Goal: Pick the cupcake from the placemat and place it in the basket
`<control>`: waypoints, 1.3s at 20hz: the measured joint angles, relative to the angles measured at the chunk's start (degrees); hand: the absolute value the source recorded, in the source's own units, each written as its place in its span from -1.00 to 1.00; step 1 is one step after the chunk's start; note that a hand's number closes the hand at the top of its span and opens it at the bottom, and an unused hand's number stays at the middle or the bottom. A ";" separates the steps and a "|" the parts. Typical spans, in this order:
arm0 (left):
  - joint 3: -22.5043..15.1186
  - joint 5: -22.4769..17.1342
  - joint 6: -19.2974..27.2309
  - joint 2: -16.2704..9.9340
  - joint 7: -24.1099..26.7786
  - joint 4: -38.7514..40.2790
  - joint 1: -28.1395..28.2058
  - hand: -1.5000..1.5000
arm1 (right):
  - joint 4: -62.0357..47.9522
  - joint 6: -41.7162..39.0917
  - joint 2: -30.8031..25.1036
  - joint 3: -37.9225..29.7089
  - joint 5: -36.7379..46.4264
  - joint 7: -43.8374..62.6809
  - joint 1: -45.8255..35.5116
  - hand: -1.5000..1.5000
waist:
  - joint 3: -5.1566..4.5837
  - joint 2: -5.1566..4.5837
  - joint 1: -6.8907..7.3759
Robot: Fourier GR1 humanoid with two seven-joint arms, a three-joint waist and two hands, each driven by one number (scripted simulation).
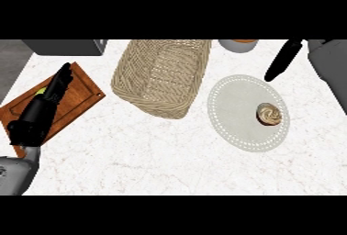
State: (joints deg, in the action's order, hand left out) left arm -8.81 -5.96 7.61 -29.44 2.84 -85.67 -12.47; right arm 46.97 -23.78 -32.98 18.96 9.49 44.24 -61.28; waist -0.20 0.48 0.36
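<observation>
A small cupcake [269, 114] with swirled brown and cream frosting sits on the right part of a round pale grey placemat [234, 114]. A woven wicker basket [161, 75] stands left of the placemat, with nothing visible inside. My right hand [283, 59] is above and beyond the placemat at the upper right, fingers straight and pointing down toward it, holding nothing and clear of the cupcake. My left hand [42, 110] rests open over the wooden board at the left, fingers straight.
A wooden cutting board [80, 96] lies at the left, with a bit of yellow-green showing under my left hand. A pale round pot [238, 44] stands at the back edge. A grey appliance [68, 46] is at the back left. White marble counter [156, 156] spreads in front.
</observation>
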 measured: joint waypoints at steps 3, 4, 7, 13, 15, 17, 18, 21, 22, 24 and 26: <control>0.72 0.15 -0.55 0.09 0.19 -0.22 0.58 0.00 | 1.13 -5.00 -1.03 -1.12 -1.60 2.89 0.57 -1.00 | 0.08 -0.11 -0.27; 1.14 0.00 -0.99 0.14 0.27 -0.12 0.51 0.00 | 1.20 -6.10 -1.13 -1.37 -1.70 3.22 0.85 -1.00 | 0.10 -0.19 -0.26; 1.38 1.02 -0.83 1.18 -0.53 -0.48 0.10 0.00 | 0.92 -7.62 -1.07 -2.50 -1.29 3.10 2.09 -1.00 | 0.15 -0.34 -0.19; 3.03 1.99 -2.21 1.54 -2.25 -2.39 0.16 0.00 | 1.90 -9.48 -0.61 -3.63 0.95 1.65 5.91 -1.00 | 0.19 -0.45 -0.09; 3.00 2.71 -2.07 2.30 -2.48 -2.99 0.51 0.00 | 1.57 -10.10 -0.21 -3.47 2.15 0.90 6.89 -1.00 | 0.20 -0.48 -0.02; 3.20 2.94 -2.64 2.86 -1.80 -2.61 0.90 0.00 | -0.91 -10.25 1.07 -3.50 3.50 0.11 6.72 -1.00 | 0.20 -0.58 0.19; 3.14 3.34 -2.51 3.34 -1.41 -2.59 1.25 0.00 | -1.53 -10.63 1.28 -3.58 3.85 -0.37 7.28 -1.00 | 0.20 -0.58 0.20; 3.67 4.08 -2.78 3.87 -1.99 -2.85 0.78 0.00 | -2.04 -10.74 1.51 -3.31 5.87 -2.52 10.17 -1.00 | 0.20 -0.56 0.08; 4.17 3.94 -3.44 3.79 -1.33 -2.67 1.10 0.00 | -1.81 -10.86 2.24 -3.32 6.25 -2.06 10.63 -1.00 | 0.21 -0.55 0.03; 5.36 3.38 -4.95 3.47 -0.89 -2.43 1.43 0.00 | -2.28 -10.55 3.02 -3.43 7.64 -2.38 11.66 -1.00 | 0.21 -0.55 0.06; 5.08 4.51 -4.69 4.30 -1.71 -2.96 1.17 0.00 | -2.89 -9.74 3.80 -3.64 9.04 -3.35 12.91 -1.00 | 0.21 -0.56 0.05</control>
State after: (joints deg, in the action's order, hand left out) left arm -3.73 -1.46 2.92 -25.13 1.13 -88.64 -11.29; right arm 44.08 -33.52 -29.18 15.31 18.53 40.89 -48.37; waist 0.01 -0.08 0.41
